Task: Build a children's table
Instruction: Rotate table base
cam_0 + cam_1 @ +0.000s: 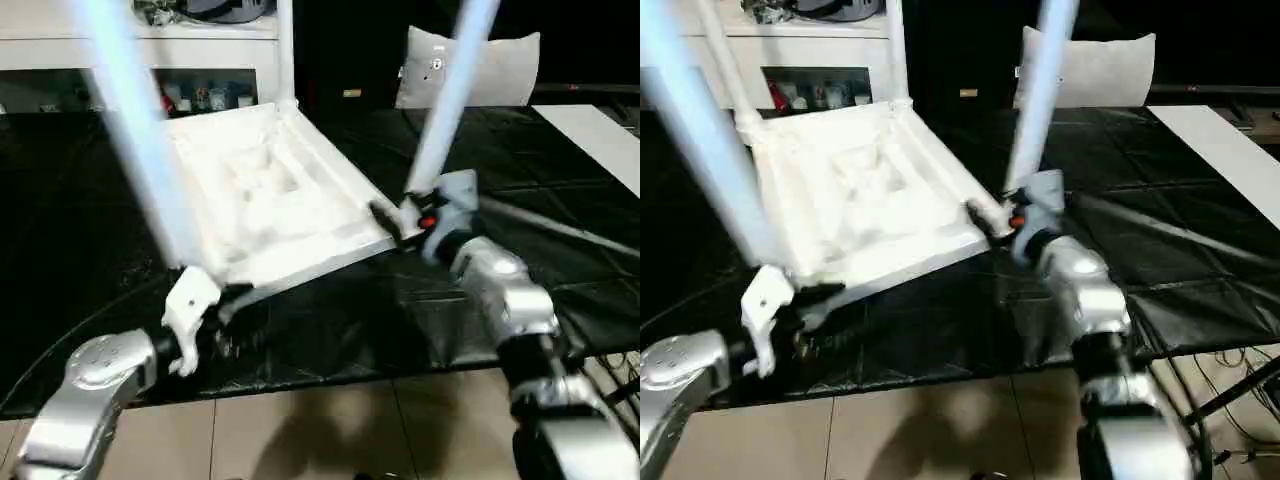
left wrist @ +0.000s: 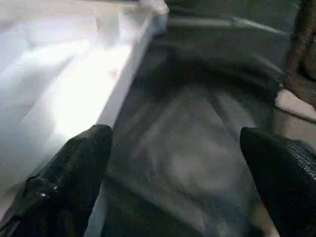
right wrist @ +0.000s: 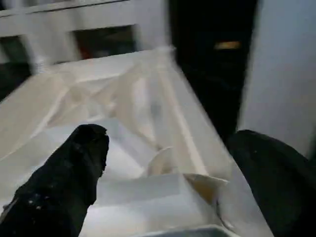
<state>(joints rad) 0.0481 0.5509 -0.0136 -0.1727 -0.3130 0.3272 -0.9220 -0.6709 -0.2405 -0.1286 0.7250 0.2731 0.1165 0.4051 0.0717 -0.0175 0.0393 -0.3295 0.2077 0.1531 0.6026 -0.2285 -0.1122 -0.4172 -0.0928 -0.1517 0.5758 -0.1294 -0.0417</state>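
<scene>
Left eye view: white ribbed plastic tabletop (image 1: 270, 200) upside down on black desk (image 1: 560, 220), legs up. Both my jaws spread, empty, at its near corners. Unsupported, it might tip.

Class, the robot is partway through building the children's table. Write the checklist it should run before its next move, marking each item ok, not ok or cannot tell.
1. White plastic ribbed tabletop lies underside up on the black-covered work table: ok.
2. Long tapered white legs stand in the corner sockets; four show, including the near right leg: ok.
3. Legs fully seated in their sockets: cannot tell.
4. Left gripper open, nothing between its fingers: ok.
5. Right gripper open, at the tabletop's near right corner beside that leg: ok.
6. Tabletop lying flat: cannot tell.
</scene>
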